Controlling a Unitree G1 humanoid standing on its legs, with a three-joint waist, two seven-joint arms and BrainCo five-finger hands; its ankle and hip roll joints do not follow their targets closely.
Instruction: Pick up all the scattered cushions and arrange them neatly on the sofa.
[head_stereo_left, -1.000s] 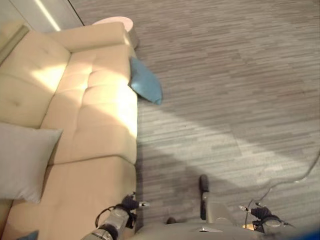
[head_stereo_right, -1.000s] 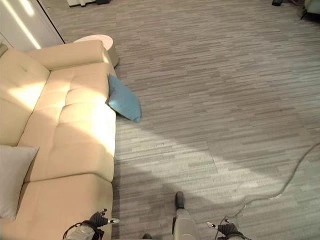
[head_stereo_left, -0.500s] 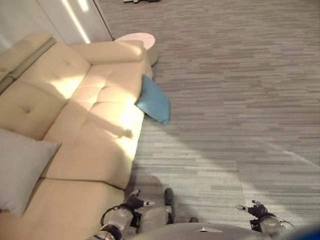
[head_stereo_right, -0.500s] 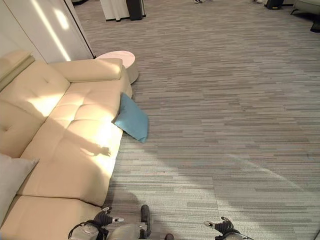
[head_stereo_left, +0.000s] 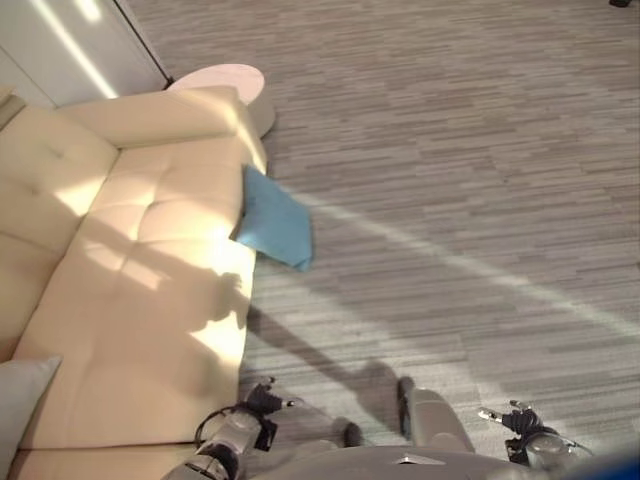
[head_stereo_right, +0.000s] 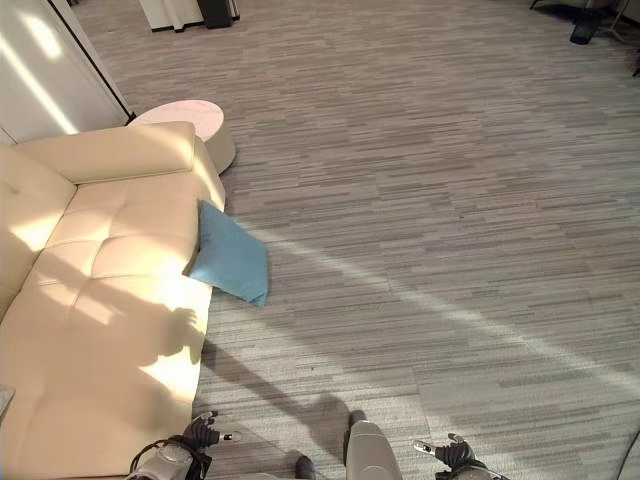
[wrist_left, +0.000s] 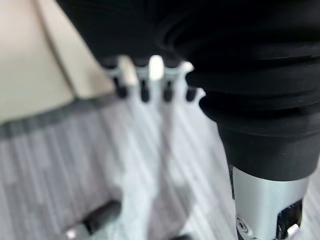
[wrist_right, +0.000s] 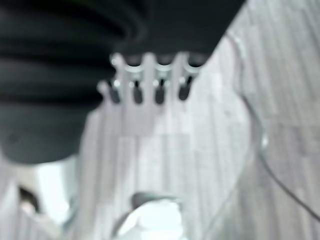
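Grey floor (head_stereo_right: 450, 200); blue cushion (head_stereo_left: 273, 219) at centre left leans on sofa (head_stereo_left: 140, 280), unpicked; both robot hands, left (head_stereo_left: 262, 402) and right (head_stereo_left: 512, 420), are relaxed and empty

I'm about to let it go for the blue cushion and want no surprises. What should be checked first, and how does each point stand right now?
1. Blue cushion located: ok, leaning against the sofa's front edge, lower corner on the floor.
2. Left hand free: ok, fingers relaxed, nothing held.
3. Right hand free: ok, empty too.
4. Hands near the cushion: not ok, both hang low by the robot, well short of it.
5. Floor path to the cushion: ok, bare carpet.
6. Seat space for it: ok, bare cushions; a grey cushion sits at the near end.
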